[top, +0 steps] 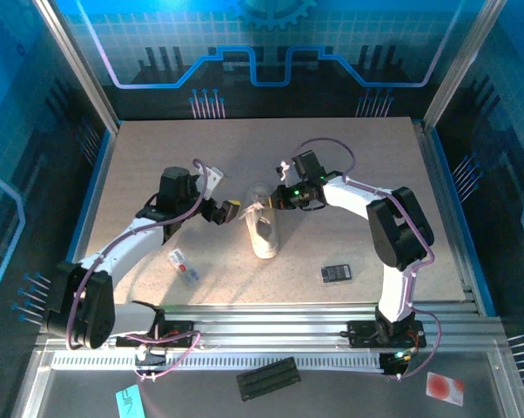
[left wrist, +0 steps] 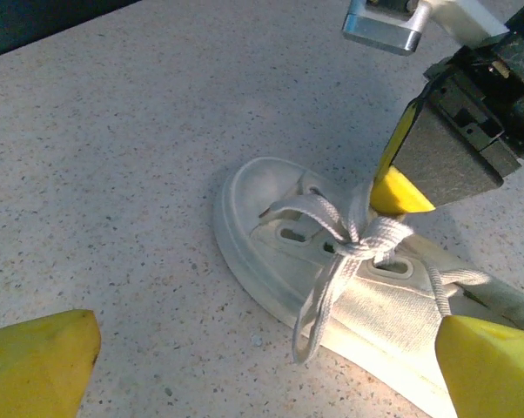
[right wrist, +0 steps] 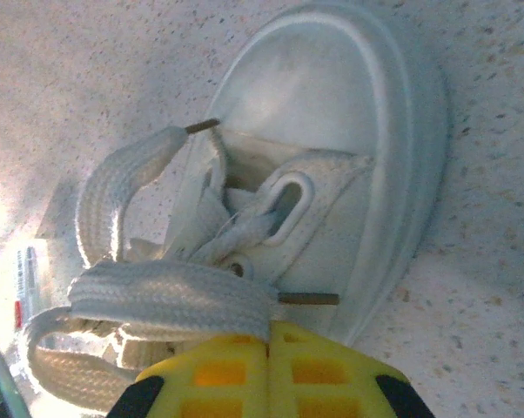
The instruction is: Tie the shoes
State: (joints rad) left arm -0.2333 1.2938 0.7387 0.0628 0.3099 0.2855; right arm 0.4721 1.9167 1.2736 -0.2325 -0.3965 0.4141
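Note:
The small cream shoe (top: pixel 264 233) lies on the table between my two grippers, toe pointing away from the bases. Its pale laces (left wrist: pixel 358 237) cross in a knot over the tongue, and one loop hangs over the sole to the table. My right gripper (right wrist: pixel 269 335) is shut on a flat lace strand (right wrist: pixel 175 296) just above the shoe's eyelets (right wrist: pixel 284 205); its yellow fingertip (left wrist: pixel 397 192) touches the knot. My left gripper (left wrist: pixel 266 366) stands wide open, high over the table beside the shoe (left wrist: pixel 258 187), with nothing between its yellow fingers (left wrist: pixel 44 361).
A small black device (top: pixel 336 273) lies right of the shoe, near the front edge. A flat white-and-red packet (top: pixel 184 266) lies to the left, beside my left arm. A black bar (top: pixel 268 378) and a red-and-white tag (top: pixel 445 387) lie on the grey surface in front of the rail.

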